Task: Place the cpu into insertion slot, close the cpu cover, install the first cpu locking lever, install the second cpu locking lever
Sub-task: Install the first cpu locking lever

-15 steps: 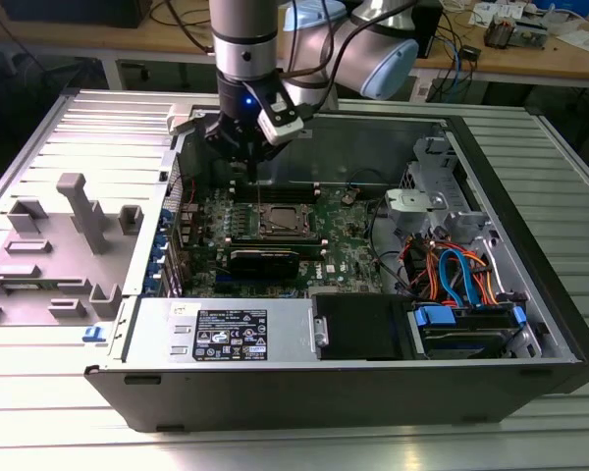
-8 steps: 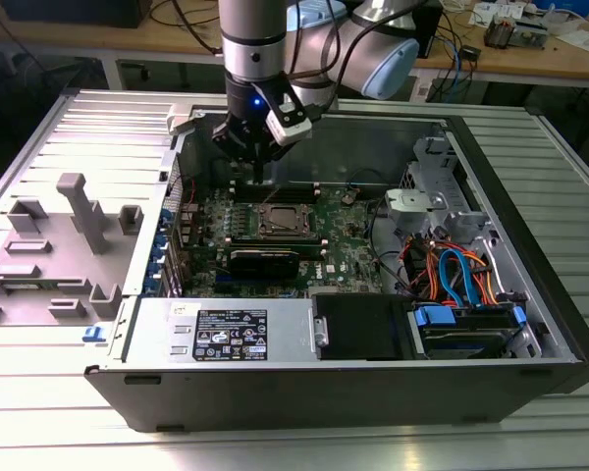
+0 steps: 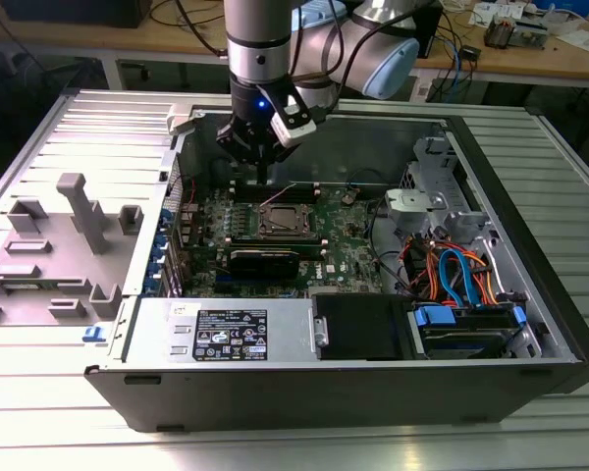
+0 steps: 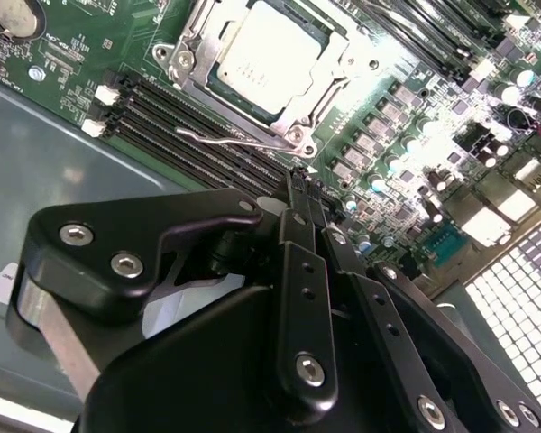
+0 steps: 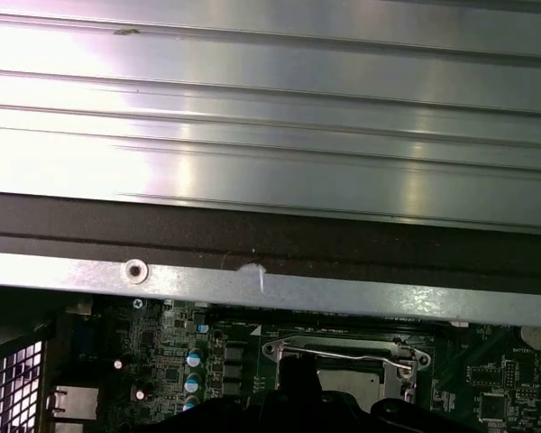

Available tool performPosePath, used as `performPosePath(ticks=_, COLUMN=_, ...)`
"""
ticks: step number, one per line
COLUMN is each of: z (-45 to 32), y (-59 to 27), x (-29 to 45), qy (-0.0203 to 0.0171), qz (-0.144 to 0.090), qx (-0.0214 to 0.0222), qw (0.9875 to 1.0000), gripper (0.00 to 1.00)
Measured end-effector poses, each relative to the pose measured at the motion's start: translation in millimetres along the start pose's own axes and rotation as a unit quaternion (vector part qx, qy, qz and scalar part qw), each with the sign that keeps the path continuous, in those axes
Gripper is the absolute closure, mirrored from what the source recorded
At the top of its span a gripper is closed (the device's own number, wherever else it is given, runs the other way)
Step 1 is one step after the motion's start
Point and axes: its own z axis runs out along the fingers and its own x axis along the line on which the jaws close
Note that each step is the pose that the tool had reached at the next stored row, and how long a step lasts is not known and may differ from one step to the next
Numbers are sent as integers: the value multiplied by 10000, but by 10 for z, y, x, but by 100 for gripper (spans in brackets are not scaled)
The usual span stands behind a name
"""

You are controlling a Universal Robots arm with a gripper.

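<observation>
Silver cpu (image 4: 269, 59) sits in the slot (image 4: 218, 87) under the closed cover (image 4: 343, 70); hand (image 4: 304, 185), pressed together and empty, hovers beside a wire lever (image 4: 221, 138), which likely needs steady downward pressure on the wire alone.

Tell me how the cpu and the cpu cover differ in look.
In the second wrist view, the cpu is a solid flat square with a plain dull silver top; the cpu cover is a thin frame with a large square window. The cpu shows through that window; the cpu cover runs around its edge. Both are square and silver-grey.
</observation>
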Motion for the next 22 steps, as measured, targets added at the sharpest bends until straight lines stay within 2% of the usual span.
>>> performPosePath(ticks=22, z=19, y=-2, x=-25, qy=0, qz=0, qx=1, qw=10000, gripper=89)
